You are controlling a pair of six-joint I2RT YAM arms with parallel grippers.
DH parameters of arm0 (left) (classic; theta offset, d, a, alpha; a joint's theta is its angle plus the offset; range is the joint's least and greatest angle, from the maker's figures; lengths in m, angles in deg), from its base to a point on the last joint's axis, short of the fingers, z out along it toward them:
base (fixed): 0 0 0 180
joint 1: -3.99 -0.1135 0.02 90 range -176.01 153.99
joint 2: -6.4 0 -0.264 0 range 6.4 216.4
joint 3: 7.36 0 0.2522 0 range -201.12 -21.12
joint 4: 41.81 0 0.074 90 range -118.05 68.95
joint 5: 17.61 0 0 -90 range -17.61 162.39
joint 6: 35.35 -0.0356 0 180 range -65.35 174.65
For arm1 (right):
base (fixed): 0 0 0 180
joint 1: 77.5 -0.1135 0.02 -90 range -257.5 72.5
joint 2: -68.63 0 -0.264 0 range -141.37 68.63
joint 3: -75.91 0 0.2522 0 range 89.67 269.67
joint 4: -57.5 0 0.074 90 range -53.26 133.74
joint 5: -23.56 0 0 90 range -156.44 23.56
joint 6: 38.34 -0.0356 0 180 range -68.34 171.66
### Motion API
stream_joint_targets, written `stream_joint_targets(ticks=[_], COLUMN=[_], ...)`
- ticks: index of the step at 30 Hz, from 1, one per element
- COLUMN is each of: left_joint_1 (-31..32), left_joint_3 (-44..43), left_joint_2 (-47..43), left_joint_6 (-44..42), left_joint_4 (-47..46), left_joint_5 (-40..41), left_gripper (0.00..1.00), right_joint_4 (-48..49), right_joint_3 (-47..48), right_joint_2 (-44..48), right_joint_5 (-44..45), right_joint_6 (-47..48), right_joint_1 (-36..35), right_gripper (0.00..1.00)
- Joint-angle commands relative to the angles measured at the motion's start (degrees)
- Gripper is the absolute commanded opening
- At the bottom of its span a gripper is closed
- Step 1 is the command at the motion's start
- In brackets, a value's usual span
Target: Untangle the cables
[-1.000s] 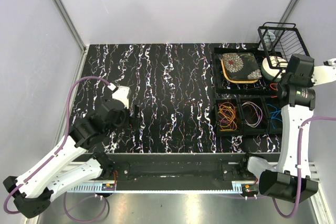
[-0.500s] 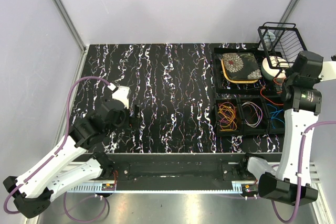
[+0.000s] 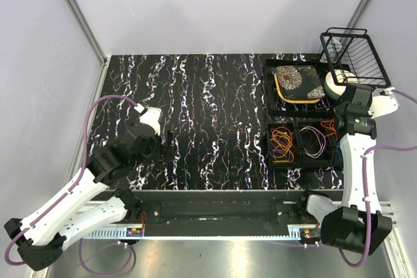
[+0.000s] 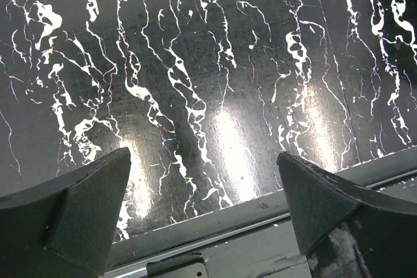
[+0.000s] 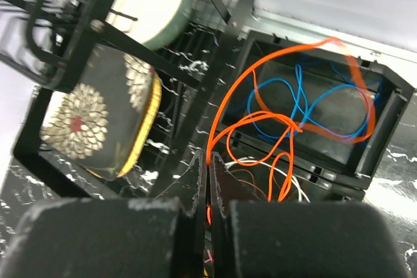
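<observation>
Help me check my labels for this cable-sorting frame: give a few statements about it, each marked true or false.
1. The right claw is shut on the orange cable. True.
2. The blue cable lies inside a tray compartment. True.
3. The left claw grips the blue cable. False: it is open and empty above the marbled table.
4. The pale purple cable lies loose on the table. False: it sits in the tray's middle compartment.

Bright overhead light glares off the glossy table (image 4: 229,151).
</observation>
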Motion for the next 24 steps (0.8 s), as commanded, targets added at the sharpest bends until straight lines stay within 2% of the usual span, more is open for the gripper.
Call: stream_joint_targets(ticks=[1, 17, 24], left_joint_1=[-0.1, -0.1, -0.1], left_joint_3=[0.4, 0.3, 0.4], left_joint_2=[0.2, 0.7, 0.5], left_joint_6=[0.2, 0.2, 0.3], left_joint_4=[-2.7, -2.7, -2.7], left_joint_5=[1.6, 1.9, 2.2], left_gripper=[0.99, 0.99, 0.99], right_joint_4=[4.6, 8.0, 10.4], right_joint_3=[-0.9, -2.5, -5.1], right_joint_2=[0.5, -5.0, -6.0], right_joint_5=[0.7, 5.4, 4.8], right_joint_6=[-0.9, -1.1, -1.1], right_joint_1=[0.2, 2.7, 4.6], right_gripper=[0.0, 0.0, 0.0])
